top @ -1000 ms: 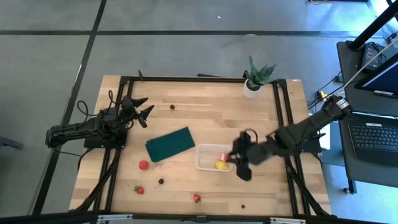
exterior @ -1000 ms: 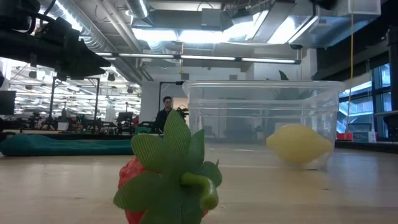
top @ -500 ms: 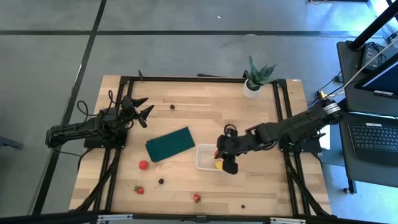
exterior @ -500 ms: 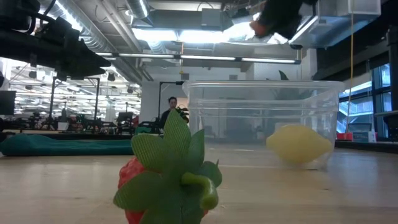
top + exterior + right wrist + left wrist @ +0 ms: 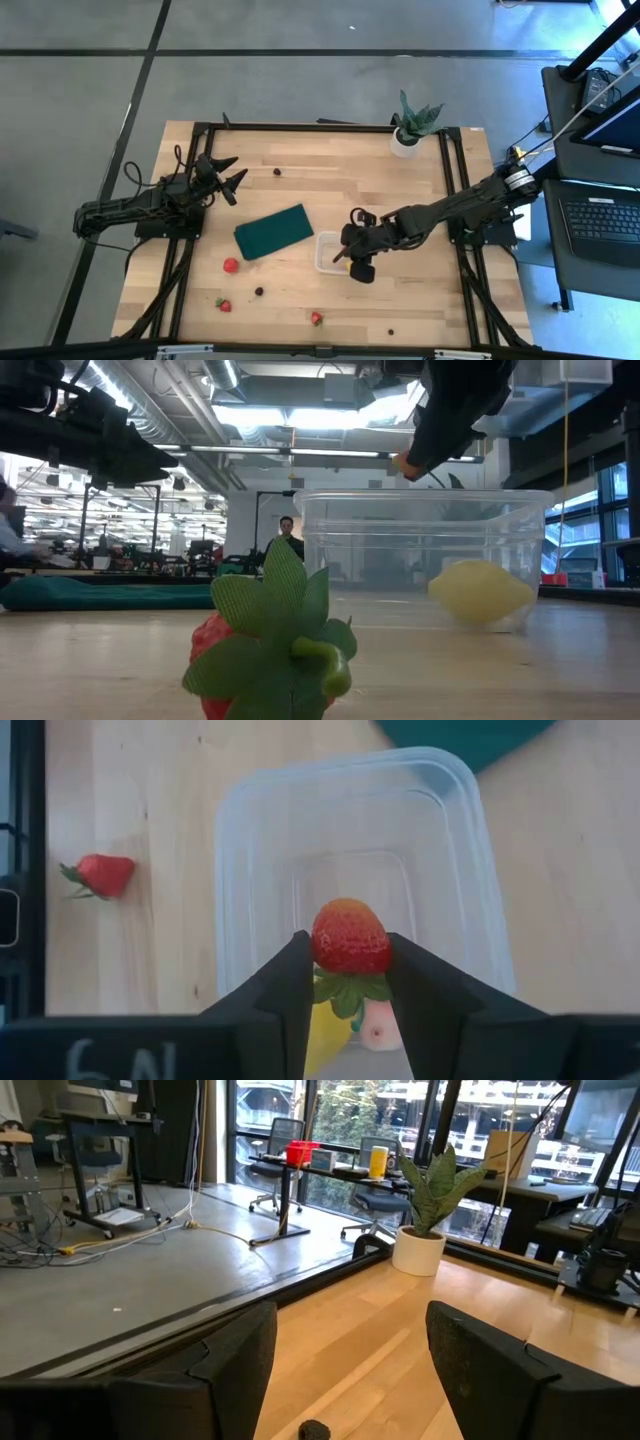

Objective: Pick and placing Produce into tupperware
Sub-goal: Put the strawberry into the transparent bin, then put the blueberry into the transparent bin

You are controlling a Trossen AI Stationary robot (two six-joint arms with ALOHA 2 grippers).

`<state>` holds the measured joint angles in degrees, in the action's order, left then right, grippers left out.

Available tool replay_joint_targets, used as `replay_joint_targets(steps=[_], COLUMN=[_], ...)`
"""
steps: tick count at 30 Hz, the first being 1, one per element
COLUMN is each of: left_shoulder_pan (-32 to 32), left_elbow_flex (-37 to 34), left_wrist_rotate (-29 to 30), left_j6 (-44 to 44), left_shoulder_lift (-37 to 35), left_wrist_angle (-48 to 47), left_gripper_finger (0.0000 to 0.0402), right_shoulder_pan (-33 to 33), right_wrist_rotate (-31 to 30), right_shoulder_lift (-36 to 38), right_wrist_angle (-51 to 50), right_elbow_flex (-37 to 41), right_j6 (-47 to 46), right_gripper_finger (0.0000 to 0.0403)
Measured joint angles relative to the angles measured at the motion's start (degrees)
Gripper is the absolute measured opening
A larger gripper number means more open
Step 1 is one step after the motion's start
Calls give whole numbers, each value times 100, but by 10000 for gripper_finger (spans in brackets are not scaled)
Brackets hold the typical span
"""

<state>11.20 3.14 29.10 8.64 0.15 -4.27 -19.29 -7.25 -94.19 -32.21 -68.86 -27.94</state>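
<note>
The clear tupperware [image 5: 324, 250] [image 5: 350, 840] stands on the table next to the green pad, with a yellow lemon-like fruit [image 5: 480, 592] resting on its floor. My right gripper [image 5: 348, 256] [image 5: 350, 948] hangs over the tub, shut on a red strawberry [image 5: 350, 928] [image 5: 405, 462]. More produce lies loose on the table: a red round fruit [image 5: 231, 265], two strawberries [image 5: 224, 305] [image 5: 316, 318] and dark berries [image 5: 259, 291] [image 5: 277, 171]. My left gripper [image 5: 226, 176] waits open at the table's left, holding nothing. My right gripper pinches the strawberry between its two fingers, on the berry's two sides near the leafy cap [image 5: 322, 954]. The fingers slant down from the table's right side. The berry is lifted clear above the tub's open top, its red tip pointing away from the wrist.
A dark green flat pad [image 5: 273, 230] lies just left of the tub. A potted plant [image 5: 415, 125] stands at the far edge. Another dark berry [image 5: 391, 332] lies near the front edge. In the low view, people show in the room beyond the table.
My right gripper, carrying the strawberry, has gone down and toward the table's left, from beside the tub's right end to over the tub. The lemon-like fruit and the tub have stayed where they were.
</note>
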Motion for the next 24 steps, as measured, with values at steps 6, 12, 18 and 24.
replay_joint_targets(steps=[6, 12, 18, 24], left_shoulder_pan=[2, 2, 1, 2], left_elbow_flex=[0, 0, 0, 0], left_wrist_rotate=[-2, -1, -2, -2], left_j6=[0, 0, -2, -2], left_shoulder_lift=[0, 0, 0, 0], left_wrist_angle=[0, -2, -2, -2], left_gripper_finger=[250, 250, 250, 250], right_shoulder_pan=[2, 2, 2, -86], right_wrist_rotate=[0, -2, 284, 1848], right_shoulder_lift=[0, 0, 97, 257], right_wrist_angle=[-24, -38, -32, -92], right_elbow_flex=[0, 0, 2, 2], right_j6=[-154, -156, -189, -1080], right_gripper_finger=[142, 153, 154, 161])
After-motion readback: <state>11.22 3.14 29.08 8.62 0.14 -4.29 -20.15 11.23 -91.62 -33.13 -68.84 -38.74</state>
